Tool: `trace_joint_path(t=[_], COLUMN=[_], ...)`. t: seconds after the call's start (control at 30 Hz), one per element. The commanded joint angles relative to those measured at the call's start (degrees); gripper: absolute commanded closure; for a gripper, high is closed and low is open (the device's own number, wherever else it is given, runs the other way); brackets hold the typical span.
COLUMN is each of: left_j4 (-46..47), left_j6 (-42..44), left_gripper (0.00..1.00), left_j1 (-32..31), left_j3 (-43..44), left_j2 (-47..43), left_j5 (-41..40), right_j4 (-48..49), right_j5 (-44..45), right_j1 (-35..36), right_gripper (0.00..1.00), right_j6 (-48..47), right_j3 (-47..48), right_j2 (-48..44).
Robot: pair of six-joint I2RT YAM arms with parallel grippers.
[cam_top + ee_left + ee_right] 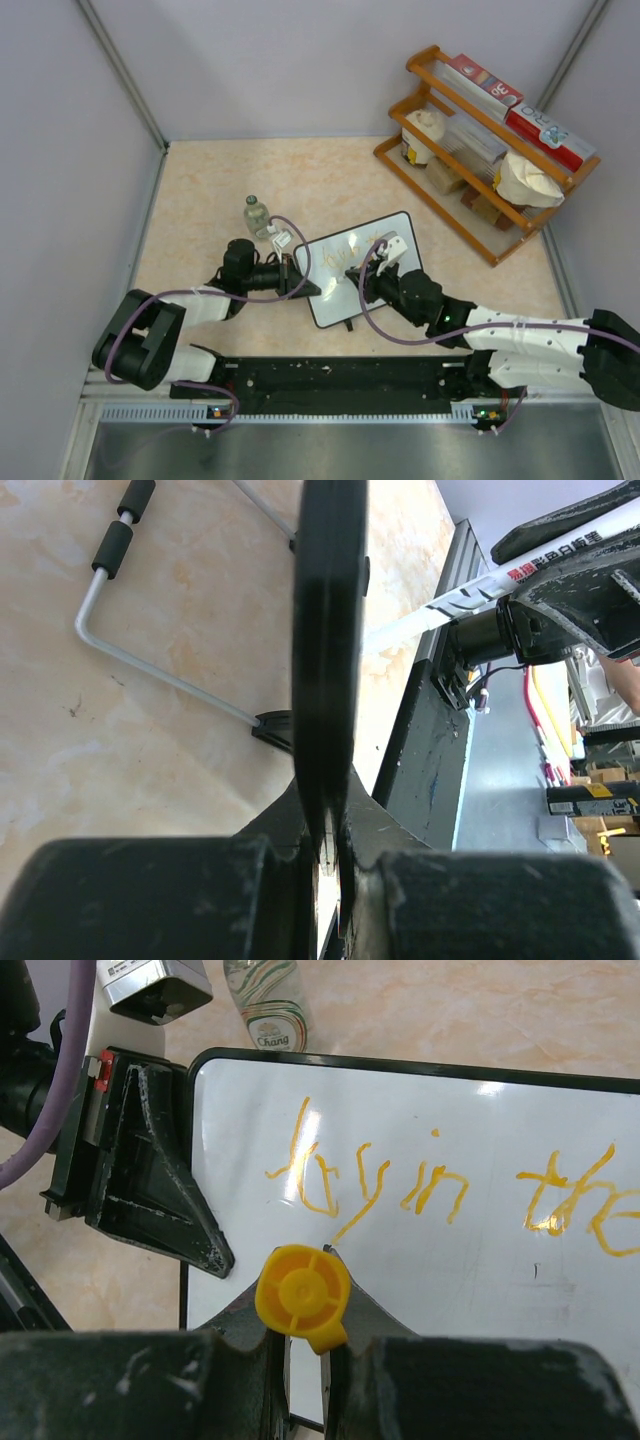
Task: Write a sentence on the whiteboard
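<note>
**A:** Over on the left of the table (200,190), the left gripper (300,283) has its jaws pinched onto the left edge of the whiteboard (335,305). A small clear bottle (257,214) stands just behind that wrist.

**B:** The wrist camera backs you up. The board's black frame (330,630) runs edge-on straight down between the two fingers. A bent wire stand (150,670) with black foam sleeves rests on the table behind it.

**A:** So where's the board?

**B:** Centre of the table, near the front, between the two arms and turned at an angle.

**A:** Moving across its face, the sentence (440,1185) is thin orange script starting near the left edge. I can make out something like "in" and "the". The line runs off the right of the wrist picture.

**B:** And the right gripper (368,275) is over the board's middle, squeezed tight on a marker (303,1295). We're looking down its yellow butt end, so the tip is hidden and I can't tell whether it touches.

**A:** Far right, a wooden rack (430,200) sits well apart in the back corner.
</note>
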Motion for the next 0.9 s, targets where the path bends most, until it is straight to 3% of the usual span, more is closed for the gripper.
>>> trace_joint_path(t=[0.0,0.87], left_j4=[-1.7,-1.9], left_j6=[1.5,1.8], left_gripper=[1.0,1.0], left_j1=[-0.1,-0.1], left_j3=[-1.0,-0.9], left_j2=[0.4,0.4], left_j5=[1.2,1.2], right_j4=[0.6,-5.7], right_j5=[1.5,-2.6], right_j1=[0.5,1.3], right_gripper=[1.0,1.0], right_j6=[0.8,4.6], right_j3=[0.2,-2.9], right_j2=[1.2,-0.5])
